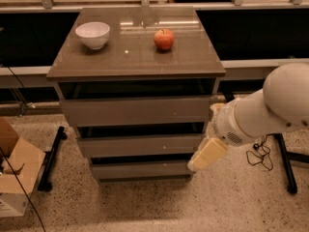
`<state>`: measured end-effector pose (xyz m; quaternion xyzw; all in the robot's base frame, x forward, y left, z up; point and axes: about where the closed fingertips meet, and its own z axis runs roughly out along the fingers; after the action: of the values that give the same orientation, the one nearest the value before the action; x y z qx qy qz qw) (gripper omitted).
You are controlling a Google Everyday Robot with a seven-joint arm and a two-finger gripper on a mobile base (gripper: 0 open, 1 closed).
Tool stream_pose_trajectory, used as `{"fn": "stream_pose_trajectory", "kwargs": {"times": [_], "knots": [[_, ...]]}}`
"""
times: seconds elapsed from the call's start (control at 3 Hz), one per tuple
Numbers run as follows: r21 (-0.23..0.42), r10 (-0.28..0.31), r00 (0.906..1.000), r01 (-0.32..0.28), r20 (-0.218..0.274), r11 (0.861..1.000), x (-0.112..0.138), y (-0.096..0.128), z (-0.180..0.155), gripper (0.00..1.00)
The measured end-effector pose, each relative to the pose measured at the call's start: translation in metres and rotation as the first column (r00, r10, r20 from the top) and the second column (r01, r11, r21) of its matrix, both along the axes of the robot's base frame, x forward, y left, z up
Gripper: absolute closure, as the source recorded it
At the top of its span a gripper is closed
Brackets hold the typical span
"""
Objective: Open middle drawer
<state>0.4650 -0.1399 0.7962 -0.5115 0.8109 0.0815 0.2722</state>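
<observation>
The grey-brown cabinet has three drawer fronts stacked under its top. The middle drawer [140, 145] is a long plain slab between the taller top drawer [137, 111] and the smaller bottom drawer [140, 169]. It stands nearly flush, with a dark gap above it. My gripper [207, 154] is cream-coloured, on the end of the white arm [270, 108]. It hangs at the right end of the cabinet, overlapping the lower right corner of the middle drawer and reaching down to the bottom drawer's right end.
A white bowl [92, 35] and a red apple [164, 39] sit on the cabinet top [135, 57]. A cardboard box [14, 173] lies on the floor at the left. Black stand legs [50, 159] and cables [260, 153] flank the cabinet.
</observation>
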Motion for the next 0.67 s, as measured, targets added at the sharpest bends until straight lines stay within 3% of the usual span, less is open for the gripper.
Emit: {"fn": "stream_pose_trajectory", "kwargs": {"times": [0.33,0.67], "knots": [[0.013,-0.035,0.9969,0.034,0.071,0.999,0.0167,-0.0003,0.0067,0.00],[0.013,-0.035,0.9969,0.034,0.071,0.999,0.0167,-0.0004,0.0068,0.00]]}}
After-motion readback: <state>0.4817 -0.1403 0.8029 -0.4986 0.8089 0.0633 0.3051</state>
